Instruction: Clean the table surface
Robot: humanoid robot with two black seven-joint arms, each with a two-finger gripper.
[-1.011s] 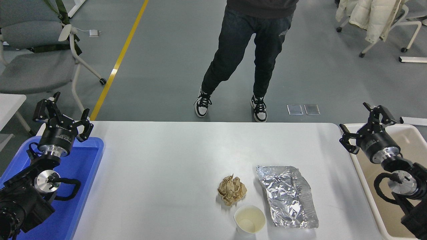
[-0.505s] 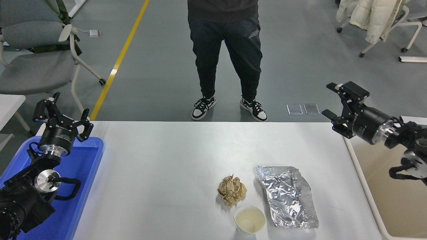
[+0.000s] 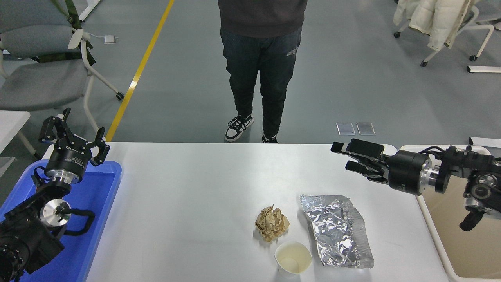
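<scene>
The white table surface (image 3: 188,196) carries a crumpled brown paper ball (image 3: 272,223), a crumpled sheet of silver foil (image 3: 338,231) and a white paper cup (image 3: 293,257) at the front right. My right gripper (image 3: 342,156) reaches in from the right, open and empty, pointing left above the table's back right part, behind the foil. My left gripper (image 3: 74,135) is open and empty, parked over the blue tray (image 3: 98,196) at the lower left.
A beige bin (image 3: 465,243) stands at the table's right edge, under my right arm. A person (image 3: 262,58) stands at the table's far side. A grey chair stands on the floor at the far left.
My right arm has swung from over the beige bin leftwards and now points left over the table. The person has stepped a little to the left and closed their stance.
</scene>
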